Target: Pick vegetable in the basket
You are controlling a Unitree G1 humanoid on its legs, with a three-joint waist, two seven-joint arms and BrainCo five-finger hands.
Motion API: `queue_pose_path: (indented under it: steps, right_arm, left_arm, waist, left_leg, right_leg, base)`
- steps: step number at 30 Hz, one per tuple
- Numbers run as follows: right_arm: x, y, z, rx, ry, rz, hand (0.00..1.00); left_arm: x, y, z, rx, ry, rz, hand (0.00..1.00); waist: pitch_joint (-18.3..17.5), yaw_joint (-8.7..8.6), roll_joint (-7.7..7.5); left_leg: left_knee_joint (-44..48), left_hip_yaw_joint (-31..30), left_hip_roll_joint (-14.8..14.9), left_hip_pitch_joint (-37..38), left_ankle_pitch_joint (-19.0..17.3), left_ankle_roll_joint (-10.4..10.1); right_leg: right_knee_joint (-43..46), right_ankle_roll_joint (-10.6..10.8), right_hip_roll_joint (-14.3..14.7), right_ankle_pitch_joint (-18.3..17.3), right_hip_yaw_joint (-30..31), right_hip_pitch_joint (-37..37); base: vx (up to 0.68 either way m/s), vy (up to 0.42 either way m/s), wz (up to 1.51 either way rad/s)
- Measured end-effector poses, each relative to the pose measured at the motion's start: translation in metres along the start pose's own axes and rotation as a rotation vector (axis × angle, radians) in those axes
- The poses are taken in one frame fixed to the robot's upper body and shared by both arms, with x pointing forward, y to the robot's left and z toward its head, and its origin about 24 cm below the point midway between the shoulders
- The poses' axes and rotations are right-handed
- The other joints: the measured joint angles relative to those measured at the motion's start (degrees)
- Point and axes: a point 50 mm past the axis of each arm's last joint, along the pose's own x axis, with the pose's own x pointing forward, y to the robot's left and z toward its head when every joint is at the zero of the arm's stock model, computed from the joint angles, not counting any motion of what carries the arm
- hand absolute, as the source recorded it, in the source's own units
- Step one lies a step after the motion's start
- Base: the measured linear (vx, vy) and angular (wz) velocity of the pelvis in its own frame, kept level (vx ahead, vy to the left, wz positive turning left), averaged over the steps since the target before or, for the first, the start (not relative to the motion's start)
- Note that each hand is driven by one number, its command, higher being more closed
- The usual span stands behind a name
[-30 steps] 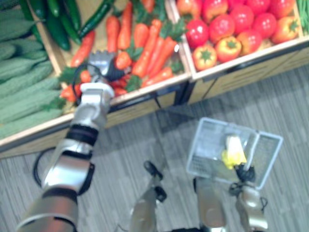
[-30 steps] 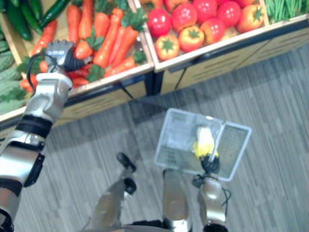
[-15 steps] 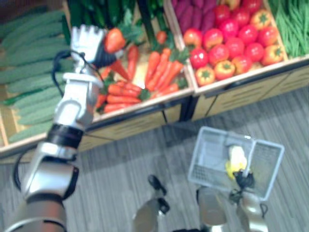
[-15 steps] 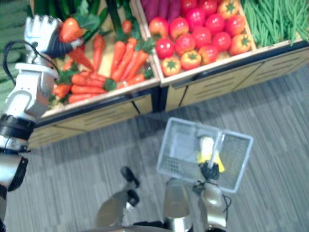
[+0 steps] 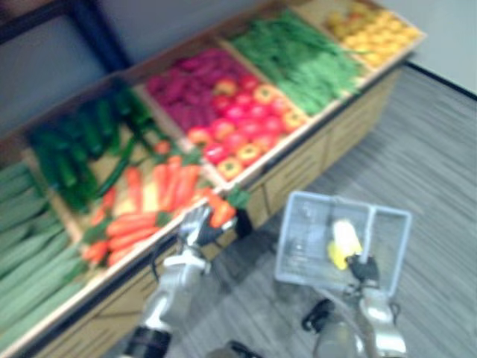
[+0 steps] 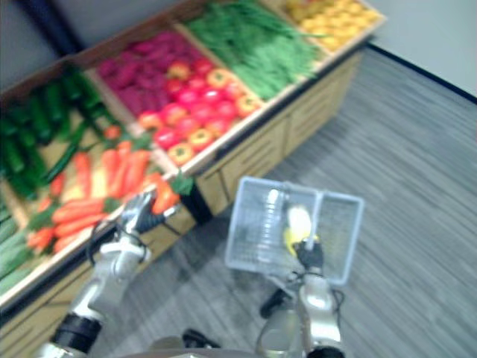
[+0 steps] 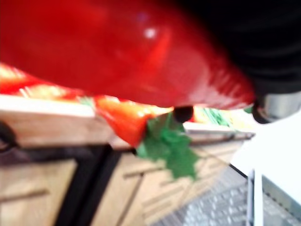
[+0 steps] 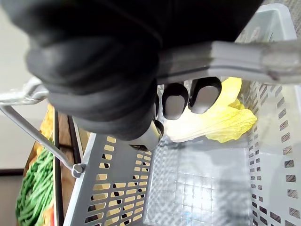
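Left eye view: my left robot hand is clenched round a carrot, held clear of the carrot crate with its green top toward 1 o'clock. The basket hangs at 3 o'clock from the carrot, near but apart. It is carried by my right robot hand, and a yellow leafy vegetable lies in it.

Right eye view: the same layout, with the tomatoes at 12 o'clock from the carrot.

Left wrist view: the carrot sits tight against my palm, leaves dangling. A pale edge at 4 o'clock is, I think, the basket.

Right wrist view: my fingers are curled round the basket's handle, the yellow vegetable below them.

I judge the pick done. Carrying the carrot across and letting go over the basket remains.
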Motion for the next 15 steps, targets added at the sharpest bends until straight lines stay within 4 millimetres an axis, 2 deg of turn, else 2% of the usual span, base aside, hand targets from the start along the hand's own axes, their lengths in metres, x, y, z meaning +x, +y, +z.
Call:
queue_pose_path:
  steps: [1, 2, 3, 4, 5, 6, 7, 8, 9, 10, 11, 12, 13, 14, 15]
  right_arm:
    - [-0.003, -0.001, -0.003, -0.018, 0.014, 0.020, 1.00]
    - [-0.005, -0.001, -0.005, -0.030, 0.026, 0.032, 1.00]
    - [-0.009, 0.005, -0.009, -0.050, 0.042, 0.067, 1.00]
    - [-0.010, 0.012, -0.008, -0.089, 0.036, 0.132, 1.00]
    - [-0.010, 0.014, -0.008, -0.101, 0.032, 0.151, 1.00]
    - [-0.012, 0.022, -0.008, -0.117, 0.033, 0.193, 1.00]
    - [-0.015, 0.033, -0.010, -0.123, 0.041, 0.253, 1.00]
    - [-0.017, 0.040, -0.010, -0.127, 0.043, 0.287, 1.00]
    - [-0.020, 0.053, -0.009, -0.133, 0.038, 0.352, 1.00]
    - [-0.020, 0.059, -0.007, -0.130, 0.031, 0.379, 1.00]
    - [-0.020, 0.063, -0.004, -0.134, 0.022, 0.400, 1.00]
    - [-0.019, 0.063, -0.003, -0.143, 0.014, 0.409, 1.00]
    - [-0.019, 0.065, 0.000, -0.149, 0.004, 0.423, 1.00]
    - [-0.020, 0.066, 0.003, -0.139, -0.009, 0.436, 1.00]
    - [-0.021, 0.067, 0.007, -0.129, -0.025, 0.442, 1.00]
  left_arm:
    - [-0.008, -0.020, 0.002, -0.075, 0.040, -0.057, 1.00]
    - [-0.014, -0.030, 0.003, -0.107, 0.061, -0.086, 1.00]
    - [-0.022, -0.042, 0.002, -0.142, 0.086, -0.128, 1.00]
    - [-0.036, -0.060, 0.002, -0.183, 0.120, -0.196, 1.00]
    - [-0.039, -0.065, 0.003, -0.192, 0.126, -0.220, 1.00]
    - [-0.044, -0.075, 0.005, -0.201, 0.134, -0.255, 1.00]
    - [-0.049, -0.079, 0.008, -0.212, 0.135, -0.270, 1.00]
    - [-0.051, -0.081, 0.009, -0.213, 0.135, -0.274, 1.00]
    - [-0.051, -0.082, 0.011, -0.215, 0.131, -0.279, 1.00]
    - [-0.048, -0.082, 0.013, -0.215, 0.120, -0.275, 1.00]
    - [-0.043, -0.080, 0.019, -0.214, 0.095, -0.265, 1.00]
    - [-0.040, -0.080, 0.023, -0.216, 0.082, -0.264, 1.00]
    - [-0.035, -0.080, 0.029, -0.219, 0.061, -0.261, 1.00]
    - [-0.031, -0.081, 0.031, -0.204, 0.045, -0.272, 1.00]
    - [-0.027, -0.081, 0.033, -0.198, 0.032, -0.271, 1.00]
  waist:
    - [-0.5, 0.14, 1.18]
    - [-0.6, 0.24, 1.74]
    - [-1.0, 0.54, 1.99]
    - [-1.2, 1.75, 2.14]
    - [-1.2, 1.89, 2.12]
    - [-1.2, 3.23, 1.89]
    - [-1.1, 4.81, 1.71]
    - [-1.1, 5.05, 1.65]
    - [-1.1, 5.09, 1.58]
    - [-1.2, 5.41, 1.11]
    - [-1.4, 6.28, 1.01]
    - [-1.6, 6.25, 1.37]
    - [-2.0, 6.22, 1.77]
    - [-2.8, 5.76, 0.22]
    - [-3.1, 5.57, -0.36]
  left_leg:
    - [8.5, -1.8, 6.1, 0.8, 1.1, 1.8]
    - [13.0, -4.4, 9.2, 0.2, 3.1, 5.1]
    - [19.5, -10.5, 12.6, -1.8, 7.9, 12.4]
    - [26.5, -26.2, 10.5, -8.1, 6.4, 11.4]
    - [27.7, -33.5, 7.0, -11.3, 2.6, 7.8]
    - [26.7, -42.9, -0.3, -15.4, -2.6, 6.1]
    - [21.3, -48.0, -5.4, -16.6, -6.5, 5.4]
    - [17.9, -50.0, -7.1, -17.2, -8.0, 5.3]
    - [10.8, -54.8, -10.7, -18.7, -9.5, 4.0]
    - [4.1, -59.1, -13.8, -19.3, -9.6, 2.7]
    - [-5.4, -63.3, -16.8, -19.5, -6.1, 1.0]
    - [-8.3, -63.9, -17.2, -19.7, -2.4, 1.4]
    - [-9.1, -63.3, -16.9, -20.0, 2.1, 0.4]
    - [-10.9, -61.7, -17.7, -18.8, 2.2, 0.3]
    - [-12.5, -61.0, -18.0, -18.1, 2.3, 0.5]
  right_leg:
    - [0.0, -0.6, 3.9, -1.8, 3.6, 0.0]
    - [-0.2, -1.3, 6.2, -2.7, 5.8, 0.2]
    - [-1.1, -1.9, 9.4, -3.2, 9.2, 0.5]
    - [-3.3, -2.0, 13.4, -3.3, 16.2, 0.6]
    - [-3.9, -2.2, 14.3, -3.2, 18.4, 0.6]
    - [-4.7, -2.7, 15.9, -2.9, 23.6, 0.6]
    - [-5.7, -3.3, 17.6, -2.3, 28.3, 1.5]
    - [-6.4, -3.3, 18.4, -2.2, 30.3, 2.4]
    - [-7.9, -3.1, 19.5, -1.4, 33.4, 3.9]
    - [-8.3, -2.4, 19.7, -1.0, 35.7, 4.2]
    - [-8.8, -1.8, 20.2, -0.6, 38.5, 4.4]
    - [-9.1, -1.5, 20.8, -0.6, 39.6, 4.7]
    - [-9.4, -0.6, 21.8, -0.9, 41.5, 5.2]
    - [-9.1, 0.2, 21.0, -0.8, 42.7, 5.4]
    - [-9.2, 0.5, 20.7, -0.8, 43.3, 5.2]
  base:
    - [0.27, -0.353, -1.78]
    - [0.22, -0.275, -1.78]
    - [0.19, -0.187, -2.41]
    - [0.20, -0.145, -2.50]
    - [0.27, -0.106, -2.83]
    - [0.26, 0.003, -2.56]
    - [0.28, 0.017, -2.51]
    - [0.29, 0.044, -2.19]
    - [0.27, 0.075, -1.58]
    - [0.27, 0.108, -1.73]
    - [0.20, 0.109, -1.27]
    - [0.22, 0.142, -1.23]
    - [0.26, 0.176, -0.83]
    - [0.27, 0.179, -0.69]
    - [0.26, 0.163, -0.41]
